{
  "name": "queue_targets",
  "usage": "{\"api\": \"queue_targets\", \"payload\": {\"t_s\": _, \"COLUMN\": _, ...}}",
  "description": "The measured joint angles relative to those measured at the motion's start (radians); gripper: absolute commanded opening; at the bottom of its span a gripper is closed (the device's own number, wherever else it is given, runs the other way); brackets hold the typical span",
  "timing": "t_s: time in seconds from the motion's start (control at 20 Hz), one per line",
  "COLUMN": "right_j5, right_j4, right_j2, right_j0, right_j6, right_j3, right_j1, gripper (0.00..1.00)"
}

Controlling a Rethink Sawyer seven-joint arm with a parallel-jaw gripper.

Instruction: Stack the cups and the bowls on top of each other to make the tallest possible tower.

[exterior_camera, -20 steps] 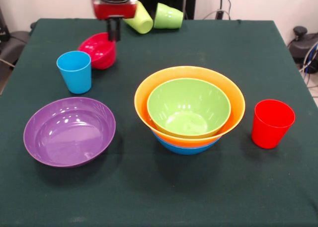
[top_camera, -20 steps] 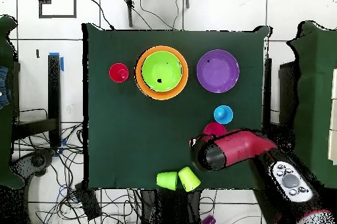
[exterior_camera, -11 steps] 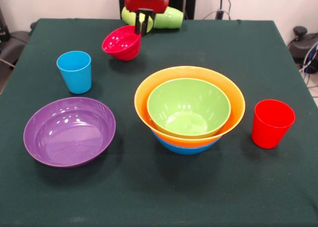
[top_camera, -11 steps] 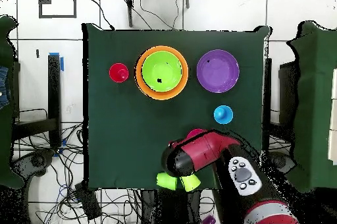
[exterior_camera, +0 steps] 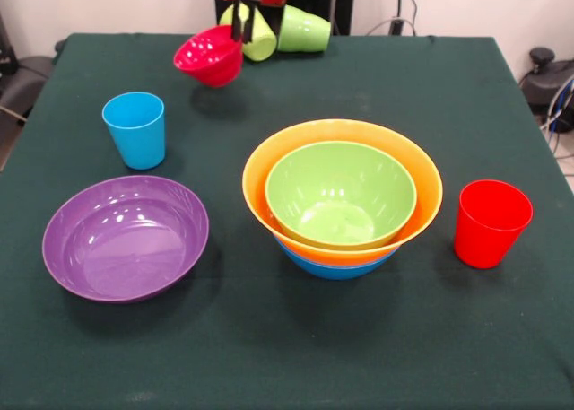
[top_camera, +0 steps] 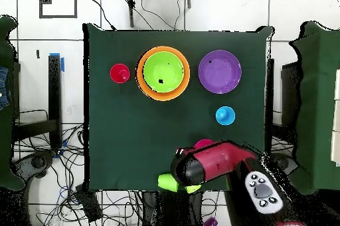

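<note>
Small red bowl (exterior_camera: 210, 56) held off the table.
The gripper (exterior_camera: 239, 20) pinches its rim, at eleven o'clock from the tower (exterior_camera: 342, 195).

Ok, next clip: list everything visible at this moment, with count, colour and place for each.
Small bowl: one, red, held off the cloth by its rim at the far side of the table.
Nested bowls: three, green inside orange inside blue, centre of the table.
Shallow bowl: one visible, purple, front left in the front view.
Blue cup: one, sky blue, upright, behind the purple bowl.
Red cup: one, red, upright, right of the nested bowls.
Tipped cups: two, yellow-green and green, lying on their sides at the far edge.
Table: one, covered in dark green cloth.
Gripper: one, red and black, shut on the small bowl's rim.
</note>
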Motion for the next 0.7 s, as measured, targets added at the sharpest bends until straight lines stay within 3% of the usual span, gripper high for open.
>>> {"api": "queue_targets", "payload": {"t_s": 0.35, "right_j5": 0.021, "right_j4": 0.109, "right_j2": 0.07, "right_j0": -0.136, "right_j6": 0.0, "right_j3": 0.029, "right_j1": -0.081, "gripper": 0.0}}
{"api": "queue_targets", "payload": {"t_s": 0.7, "right_j5": 0.084, "right_j4": 0.174, "right_j2": 0.122, "right_j0": -0.14, "right_j6": 0.0, "right_j3": 0.02, "right_j1": -0.108, "gripper": 0.0}}
